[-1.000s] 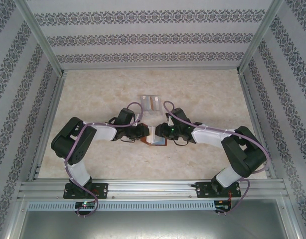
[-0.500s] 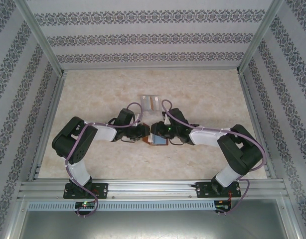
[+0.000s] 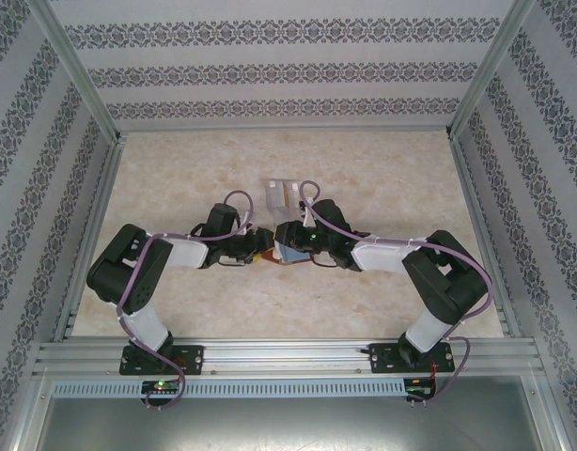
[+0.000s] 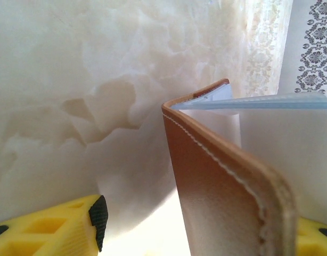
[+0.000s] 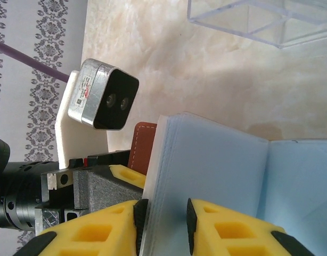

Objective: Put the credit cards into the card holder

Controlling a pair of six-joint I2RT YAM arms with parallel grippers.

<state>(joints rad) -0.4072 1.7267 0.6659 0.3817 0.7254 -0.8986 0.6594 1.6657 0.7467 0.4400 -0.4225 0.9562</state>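
Card holder between part-open fingers of right tool; left tool released, arms angled inward.

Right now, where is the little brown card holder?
The card holder is mid-table in the top view, between the left end effector and the right end effector, whose part-open fingers are around its grey-blue pocket, just this side of the clear box.

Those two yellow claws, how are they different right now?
The right gripper is part open around the pale blue inner leaf of the card holder; the left gripper stands open around its brown cover. The right one reaches in from the right, the left from the left. Both have yellow fingers.
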